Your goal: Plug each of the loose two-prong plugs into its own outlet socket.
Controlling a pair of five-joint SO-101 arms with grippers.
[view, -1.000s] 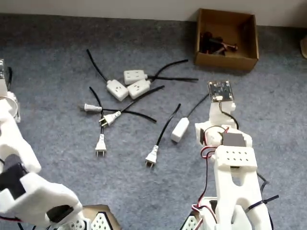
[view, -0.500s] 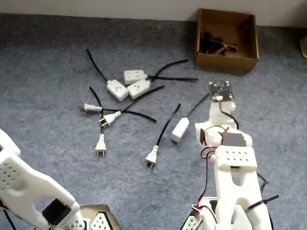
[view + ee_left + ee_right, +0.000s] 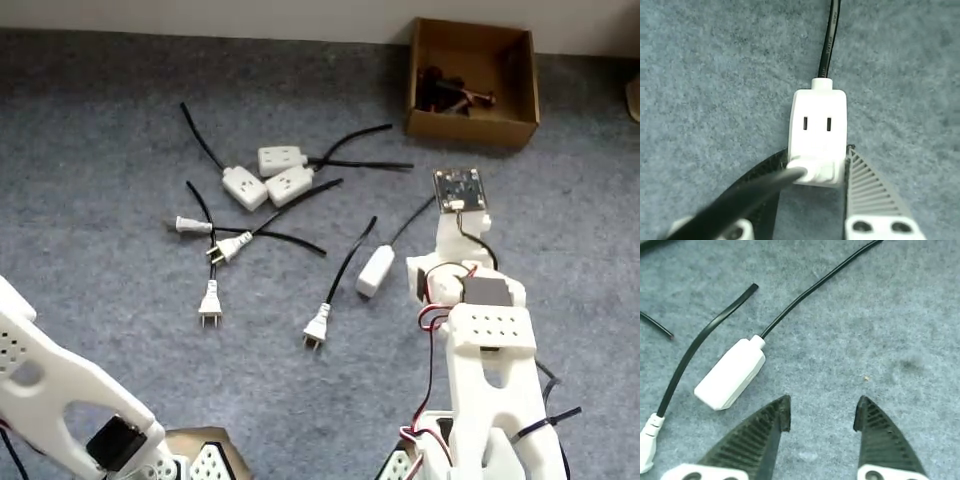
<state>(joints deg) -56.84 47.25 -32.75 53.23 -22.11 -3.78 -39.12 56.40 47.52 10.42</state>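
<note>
Over the carpet (image 3: 910, 315), right fingers (image 3: 760, 435) released. The loose socket (image 3: 730, 375) lies just beside them, outside the gap, its long axis slanted across it. Left fingers (image 3: 865, 190) look clenched on the held socket (image 3: 818, 125); its cord (image 3: 829, 40) runs straight away.

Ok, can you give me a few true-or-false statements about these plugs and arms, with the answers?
The right gripper is open above the carpet. True.
The cardboard box is empty. False: dark items lie inside it.
A white outlet socket sits between the fingers of the left gripper. True.
The lowest plug in the high view is plugged into a socket. False: it lies loose, prongs bare.
</note>
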